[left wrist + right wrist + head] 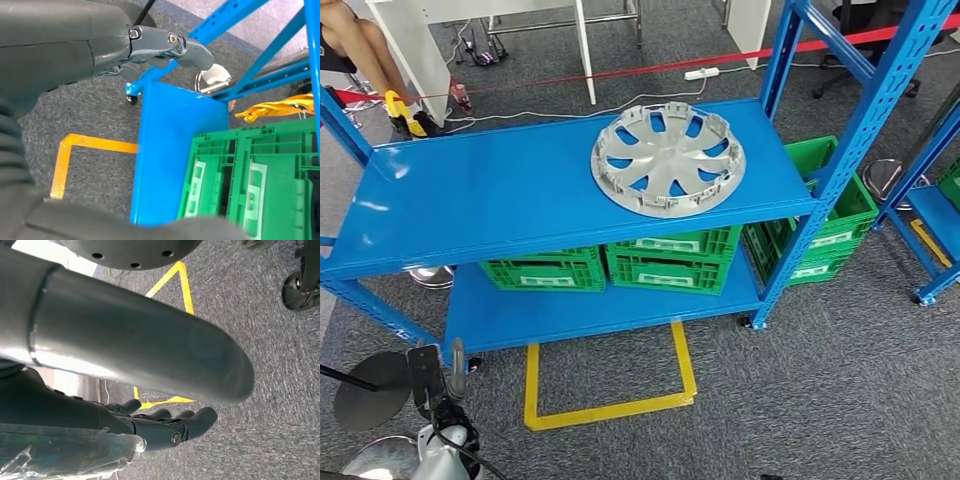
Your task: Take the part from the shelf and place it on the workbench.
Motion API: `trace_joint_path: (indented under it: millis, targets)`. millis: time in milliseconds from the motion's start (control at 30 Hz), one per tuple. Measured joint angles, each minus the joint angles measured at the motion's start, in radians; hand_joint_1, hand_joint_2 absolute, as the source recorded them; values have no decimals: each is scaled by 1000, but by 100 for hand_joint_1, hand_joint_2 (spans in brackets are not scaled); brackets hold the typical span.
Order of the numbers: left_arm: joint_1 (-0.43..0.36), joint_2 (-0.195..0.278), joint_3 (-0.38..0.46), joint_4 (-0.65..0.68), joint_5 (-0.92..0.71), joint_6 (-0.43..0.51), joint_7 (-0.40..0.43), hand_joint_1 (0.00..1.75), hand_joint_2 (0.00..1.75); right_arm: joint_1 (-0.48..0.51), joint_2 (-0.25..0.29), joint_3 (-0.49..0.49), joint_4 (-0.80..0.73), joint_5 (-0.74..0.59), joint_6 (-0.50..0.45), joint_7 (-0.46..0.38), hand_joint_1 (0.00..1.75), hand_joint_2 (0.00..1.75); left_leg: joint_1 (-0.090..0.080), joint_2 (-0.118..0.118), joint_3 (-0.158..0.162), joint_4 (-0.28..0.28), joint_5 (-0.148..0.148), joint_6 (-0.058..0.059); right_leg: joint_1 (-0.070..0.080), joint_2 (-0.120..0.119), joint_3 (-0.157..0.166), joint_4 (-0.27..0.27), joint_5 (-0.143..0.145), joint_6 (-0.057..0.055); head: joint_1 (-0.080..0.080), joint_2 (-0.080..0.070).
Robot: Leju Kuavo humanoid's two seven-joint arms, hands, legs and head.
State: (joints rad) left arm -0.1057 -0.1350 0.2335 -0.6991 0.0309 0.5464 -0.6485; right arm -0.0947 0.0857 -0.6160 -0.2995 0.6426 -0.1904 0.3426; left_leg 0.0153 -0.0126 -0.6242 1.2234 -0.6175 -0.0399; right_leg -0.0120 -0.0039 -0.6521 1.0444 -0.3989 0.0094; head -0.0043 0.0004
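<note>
Silver wheel cover (668, 159) lies flat on the blue shelf (509, 190), right of centre, well ahead of the low left hand (444, 375). Left wrist view: fingers (177, 47) straight, holding nothing. Right hand (166, 425) hangs empty, fingers loosely extended.

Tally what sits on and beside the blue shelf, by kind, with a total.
Silver wheel cover on the top shelf board: 1
Green crates on the lower board: 4
Green crates stacked beside the shelf: 2
Total: 7
</note>
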Motion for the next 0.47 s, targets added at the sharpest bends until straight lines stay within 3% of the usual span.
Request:
trace_joint_path:
  millis: [67,133,167,200,233,300,333,367,467]
  targets:
    - [-1,0,0,1,-1,-1,2,0,175,0,0,0,0,0,1,0,0,87,1,1,22,-116,109,0,0,1,14,2,-11,9,0,0]
    - [-4,0,0,7,-3,-3,13,0,175,-1,1,-1,0,-1,3,-1,0,175,0,2,37,-193,154,8,2,2,17,3,-16,21,1,0]
    - [-3,0,-1,13,-5,-6,23,0,175,-1,0,0,-2,-1,2,-1,0,175,-1,2,39,-204,155,13,4,2,17,4,-19,26,1,0]
    - [0,1,-2,21,-7,-12,34,0,175,1,0,2,-4,-3,1,-1,0,175,-1,1,40,-208,156,17,4,1,18,1,-21,22,1,0]
    - [6,2,-3,31,-8,-22,48,0,131,4,-2,8,-7,-7,-2,-1,0,175,-1,0,42,-209,164,18,5,0,20,-1,-22,15,2,0]
    - [21,7,-7,50,-9,-49,79,0,44,14,-5,26,-13,-28,-2,-1,0,87,-2,-1,44,-211,166,19,6,-1,26,-6,-21,-2,2,0]
    - [28,10,-11,58,-10,-63,95,0,0,20,-6,38,-16,-44,1,-2,0,44,-2,-1,44,-211,165,21,7,-1,28,-10,-19,-3,2,0]
    - [36,12,-16,66,-10,-77,111,0,0,26,-7,51,-19,-61,5,-2,0,0,-2,-1,44,-211,165,24,7,-1,31,-13,-18,1,2,0]
    - [55,19,-30,87,-12,-116,155,0,0,42,-12,88,-26,-107,19,-2,0,0,-3,-1,45,-211,161,30,6,-1,36,-21,-17,13,2,0]
